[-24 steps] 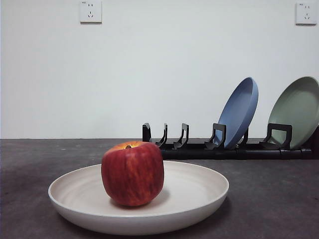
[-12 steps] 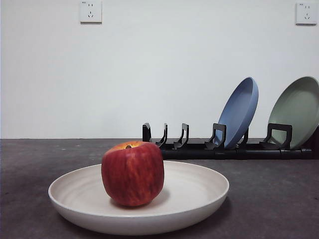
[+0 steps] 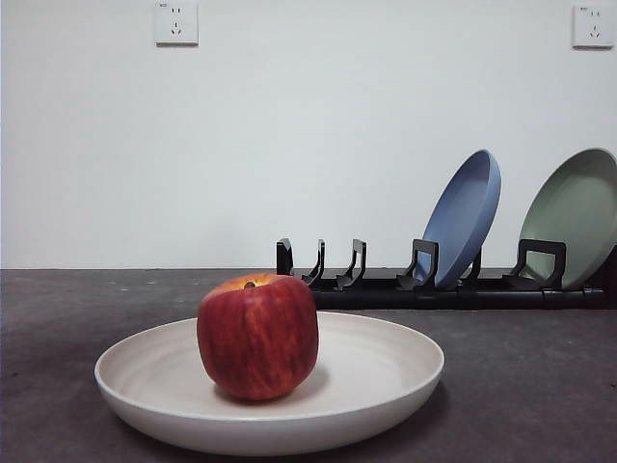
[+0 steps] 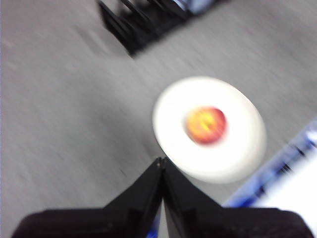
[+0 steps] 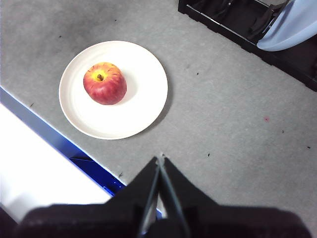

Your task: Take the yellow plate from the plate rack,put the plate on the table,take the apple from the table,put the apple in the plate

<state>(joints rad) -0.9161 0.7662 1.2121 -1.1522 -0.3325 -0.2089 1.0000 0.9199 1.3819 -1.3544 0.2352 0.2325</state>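
Three plates: yellow plate (image 3: 289, 410), blue plate (image 3: 465, 217), green plate (image 3: 576, 214); one apple (image 3: 257, 336); one plate rack (image 3: 443, 285).

The apple (image 5: 104, 83) sits stem-up in the yellow plate (image 5: 141, 106), off-centre, and the plate lies flat on the grey table (image 5: 223, 124). The right gripper (image 5: 160, 159) hangs above the table, apart from the plate, jaws pressed together. The plate rack (image 5: 233, 22) holds a blue plate (image 5: 292, 27).

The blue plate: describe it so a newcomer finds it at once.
Find the long black plate rack at the back of the table, behind the cream plate with the apple. Two plates lean in its slots. The blue plate is the one nearer the rack's empty holders; its neighbour, the pale green plate, stands at the end.
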